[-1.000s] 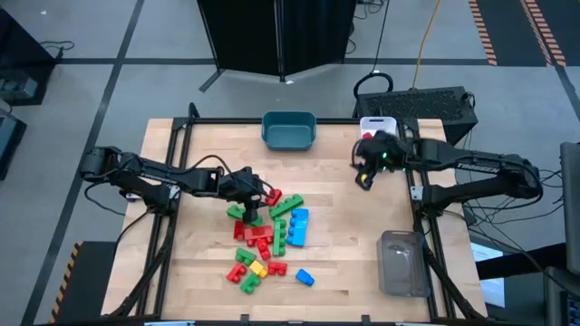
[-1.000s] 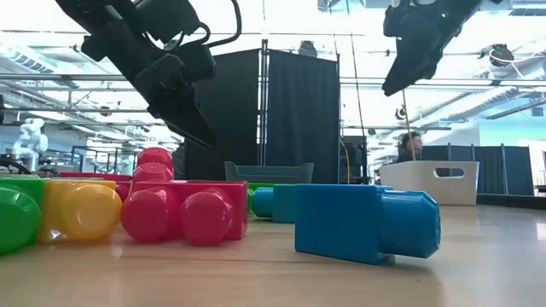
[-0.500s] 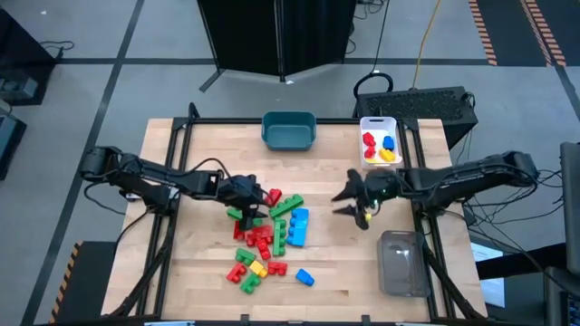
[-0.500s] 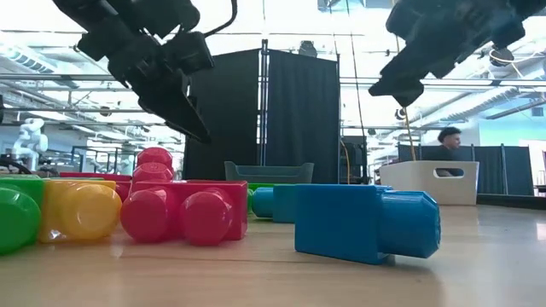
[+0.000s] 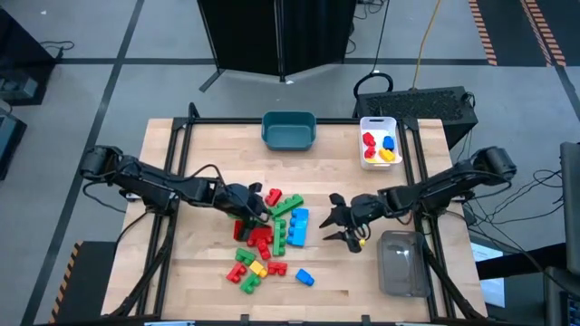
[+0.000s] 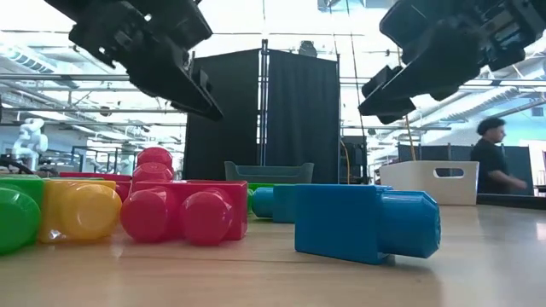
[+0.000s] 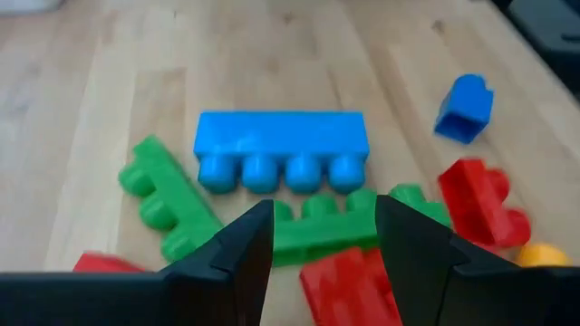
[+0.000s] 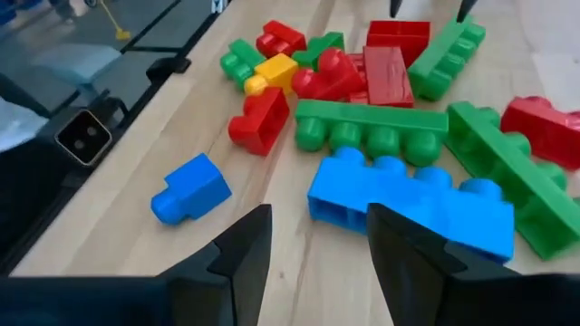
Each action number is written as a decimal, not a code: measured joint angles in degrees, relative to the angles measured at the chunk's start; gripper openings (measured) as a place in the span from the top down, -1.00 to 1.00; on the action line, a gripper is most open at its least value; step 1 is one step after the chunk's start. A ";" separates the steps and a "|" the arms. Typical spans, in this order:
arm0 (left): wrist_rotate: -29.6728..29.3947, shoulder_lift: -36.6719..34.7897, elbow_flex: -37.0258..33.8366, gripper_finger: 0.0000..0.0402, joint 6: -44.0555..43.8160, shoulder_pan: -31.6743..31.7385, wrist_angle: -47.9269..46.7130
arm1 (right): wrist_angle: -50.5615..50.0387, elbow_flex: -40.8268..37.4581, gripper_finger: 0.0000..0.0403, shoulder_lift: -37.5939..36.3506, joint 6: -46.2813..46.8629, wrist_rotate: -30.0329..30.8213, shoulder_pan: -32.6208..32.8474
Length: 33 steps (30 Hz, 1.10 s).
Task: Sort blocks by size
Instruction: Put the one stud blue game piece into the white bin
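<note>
Blocks (image 5: 267,240) piled mid-table, left tool (image 5: 251,214) over pile, right tool (image 5: 339,224) just right of it

High view: straight down over the whole table (image 5: 208,154).
Low view: tabletop level, close to the blocks (image 6: 205,213).
Wrist views: near, both facing the long blue block (image 7: 279,148).

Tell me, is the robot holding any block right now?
No. Both are open and empty: the left gripper is over the blocks, and the right gripper is beside the pile.
</note>
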 joint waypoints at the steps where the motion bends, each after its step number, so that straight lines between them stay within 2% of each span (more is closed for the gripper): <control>1: 0.00 0.00 0.00 0.13 -0.04 -0.41 0.98 | 0.07 0.76 0.17 0.71 -0.31 0.06 0.00; 4: -0.02 0.00 0.00 0.13 -0.13 -2.17 4.28 | 0.05 2.60 0.15 2.21 0.07 0.10 0.06; 9: -1.14 0.00 0.00 0.13 -2.69 -6.32 9.56 | 0.06 5.35 0.14 4.33 6.14 0.87 0.85; 15: -8.11 0.44 0.00 0.13 -4.90 -12.89 13.56 | -2.89 8.47 0.14 8.13 11.39 2.65 4.76; 18: -10.26 1.83 -0.02 0.13 -4.54 -14.89 16.76 | -4.15 10.51 0.14 10.30 12.49 6.68 7.61; 26: -10.08 7.88 0.54 0.13 -5.01 -16.65 22.93 | -9.74 17.44 0.14 15.48 18.06 19.65 13.77; 33: -10.01 14.18 3.40 0.13 -4.96 -19.27 22.79 | -19.26 27.40 0.14 23.37 26.55 21.63 16.72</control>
